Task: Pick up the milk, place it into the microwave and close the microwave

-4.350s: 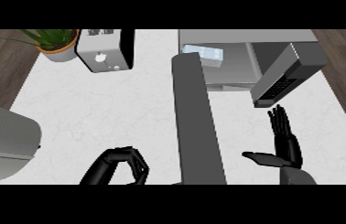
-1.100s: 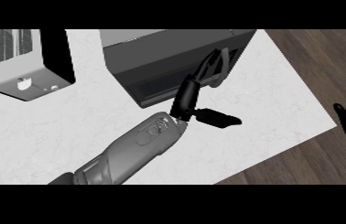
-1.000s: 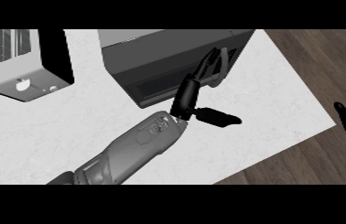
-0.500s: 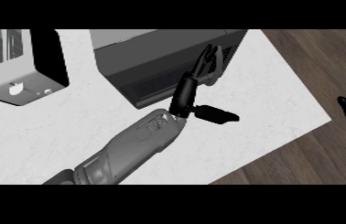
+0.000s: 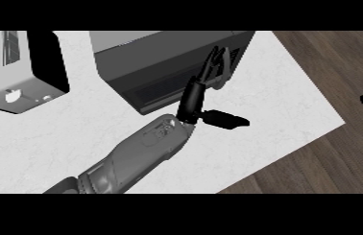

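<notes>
One open hand [image 5: 200,92] presses the shut microwave [image 5: 152,61].

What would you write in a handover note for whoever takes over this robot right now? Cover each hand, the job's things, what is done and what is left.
Left hand: open, straight fingers against the microwave's front, thumb sticking out.
Right hand: only a dark sliver at the view's right edge; state unclear.
Milk: not in sight; probably inside the microwave, but this cannot be checked.
Done: the door looks shut or very nearly so.
Left: confirm the door is fully closed, then draw the left hand back.
</notes>
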